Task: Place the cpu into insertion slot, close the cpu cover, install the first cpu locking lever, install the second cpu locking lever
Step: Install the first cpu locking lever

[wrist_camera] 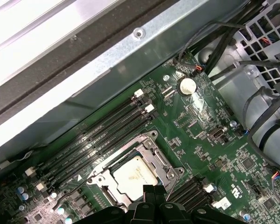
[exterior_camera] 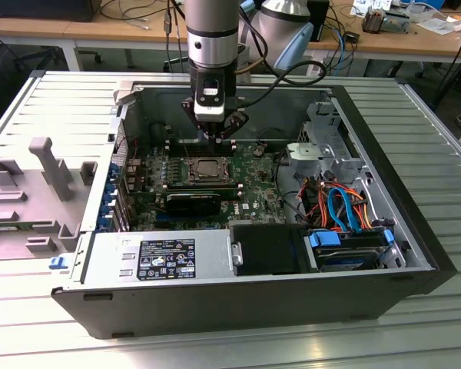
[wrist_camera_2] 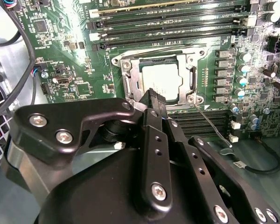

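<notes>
The cpu [exterior_camera: 208,167] [wrist_camera_2: 161,80] [wrist_camera: 133,175], a silver-grey square, lies in the insertion slot [wrist_camera_2: 192,78] on the green motherboard. The cpu cover [wrist_camera_2: 130,79] [wrist_camera: 155,154] lies flat around it as a silver frame. One thin wire locking lever [wrist_camera_2: 213,127] juts loose from the socket's corner, and another [wrist_camera_2: 158,48] runs along the socket's edge by the memory slots. My gripper [exterior_camera: 217,138] [wrist_camera_2: 154,96] [wrist_camera: 153,190] hangs just above the socket's edge, its black fingertips shut together with nothing visible between them.
Long black memory slots [wrist_camera_2: 177,21] [wrist_camera: 98,140] flank the socket. The case wall [wrist_camera: 107,60] stands close behind the board. A silver-grey power supply [exterior_camera: 169,257], drive bay with blue and orange cables [exterior_camera: 342,211] and a grey fixture [exterior_camera: 38,192] outside the case surround the work.
</notes>
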Robot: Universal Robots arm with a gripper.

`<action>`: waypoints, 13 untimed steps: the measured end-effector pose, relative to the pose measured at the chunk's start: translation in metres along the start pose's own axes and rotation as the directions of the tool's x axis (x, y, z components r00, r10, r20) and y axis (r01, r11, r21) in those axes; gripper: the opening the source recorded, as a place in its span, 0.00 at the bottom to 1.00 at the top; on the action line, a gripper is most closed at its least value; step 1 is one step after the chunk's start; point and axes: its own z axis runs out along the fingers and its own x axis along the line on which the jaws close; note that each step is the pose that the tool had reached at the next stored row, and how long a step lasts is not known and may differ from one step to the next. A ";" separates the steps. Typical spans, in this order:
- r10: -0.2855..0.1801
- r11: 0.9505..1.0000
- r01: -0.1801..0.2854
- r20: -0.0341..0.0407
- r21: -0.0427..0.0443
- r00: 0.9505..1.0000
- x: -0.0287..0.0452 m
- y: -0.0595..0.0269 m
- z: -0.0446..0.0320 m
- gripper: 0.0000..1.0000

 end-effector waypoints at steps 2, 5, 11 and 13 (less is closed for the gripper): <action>-0.004 1.000 0.004 0.000 0.000 1.000 0.0000 0.0000 0.0000 0.11; -0.010 1.000 0.010 0.000 -0.001 1.000 0.0000 0.0000 0.0000 0.11; -0.021 1.000 0.021 0.000 -0.002 1.000 0.0000 0.0000 0.0000 0.11; -0.026 1.000 0.026 0.000 -0.002 1.000 0.0000 0.0000 0.0000 0.11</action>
